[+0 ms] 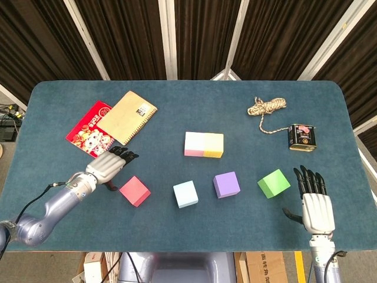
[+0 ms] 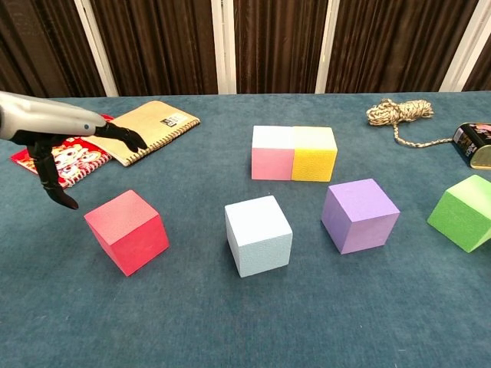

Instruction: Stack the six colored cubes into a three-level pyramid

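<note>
A pink cube (image 1: 194, 144) and a yellow cube (image 1: 213, 145) sit side by side, touching, mid-table. In front of them lie a red cube (image 1: 135, 191), a light blue cube (image 1: 185, 194), a purple cube (image 1: 227, 184) and a green cube (image 1: 274, 183), each apart. My left hand (image 1: 108, 165) hovers just left of and above the red cube (image 2: 128, 231), fingers spread, holding nothing; the chest view also shows this left hand (image 2: 57, 130). My right hand (image 1: 313, 203) is open, right of and nearer than the green cube (image 2: 462, 211), holding nothing.
A red booklet (image 1: 89, 129) and a tan spiral notebook (image 1: 128, 117) lie at the back left. A coil of rope (image 1: 267, 107) and a small tin (image 1: 301, 137) sit at the back right. The blue table (image 1: 177, 100) shows bare cloth behind the cubes.
</note>
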You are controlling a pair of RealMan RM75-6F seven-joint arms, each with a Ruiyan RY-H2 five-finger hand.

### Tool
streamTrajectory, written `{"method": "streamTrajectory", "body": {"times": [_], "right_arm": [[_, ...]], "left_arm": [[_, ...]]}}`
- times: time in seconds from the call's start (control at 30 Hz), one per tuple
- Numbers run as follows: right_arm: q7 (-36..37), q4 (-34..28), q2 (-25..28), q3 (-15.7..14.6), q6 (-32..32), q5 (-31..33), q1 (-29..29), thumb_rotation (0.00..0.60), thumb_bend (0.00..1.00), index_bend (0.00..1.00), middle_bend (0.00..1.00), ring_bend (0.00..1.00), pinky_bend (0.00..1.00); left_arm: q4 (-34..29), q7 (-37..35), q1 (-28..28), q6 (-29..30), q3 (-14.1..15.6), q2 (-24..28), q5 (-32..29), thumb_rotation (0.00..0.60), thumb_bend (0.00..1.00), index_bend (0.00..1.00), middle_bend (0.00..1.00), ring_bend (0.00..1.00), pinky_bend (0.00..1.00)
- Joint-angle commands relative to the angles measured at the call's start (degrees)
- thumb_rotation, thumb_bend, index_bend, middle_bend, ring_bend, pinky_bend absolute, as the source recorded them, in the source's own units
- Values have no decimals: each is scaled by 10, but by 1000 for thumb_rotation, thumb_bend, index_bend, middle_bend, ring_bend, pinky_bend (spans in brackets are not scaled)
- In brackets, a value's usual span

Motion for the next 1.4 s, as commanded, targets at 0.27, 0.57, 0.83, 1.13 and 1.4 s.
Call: {"method": "streamTrajectory", "body": {"times": [0.27, 0.57, 0.83, 1.13, 1.4], "right_arm": [[7, -4, -2, 3, -9, 2, 1, 600, 119, 0, 9, 25, 0], [18, -10, 2, 9, -21, 17, 2, 600, 120, 0, 9, 25, 0], [19, -13, 2, 12, -25, 24, 2, 600, 120, 0, 9, 25, 0], [20, -14, -1, 18, -27, 35, 2, 600, 120, 0, 9, 25, 0], [22, -17, -1, 18, -28, 37, 1, 600, 120, 0, 9, 25, 0]], "left_arm": [[-1, -86, 10, 24, 18, -17, 110, 600, 114, 77, 70, 0, 0], [-8, -84, 0, 24, 36, -22, 114, 600, 115, 92, 88, 0, 0], [3, -88, -5, 28, 49, -37, 112, 600, 127, 123, 126, 0, 0], [9, -99, -12, 32, 54, -50, 107, 600, 203, 164, 191, 0, 0], [13, -102, -15, 32, 61, -49, 102, 600, 243, 212, 238, 0, 0]]}}
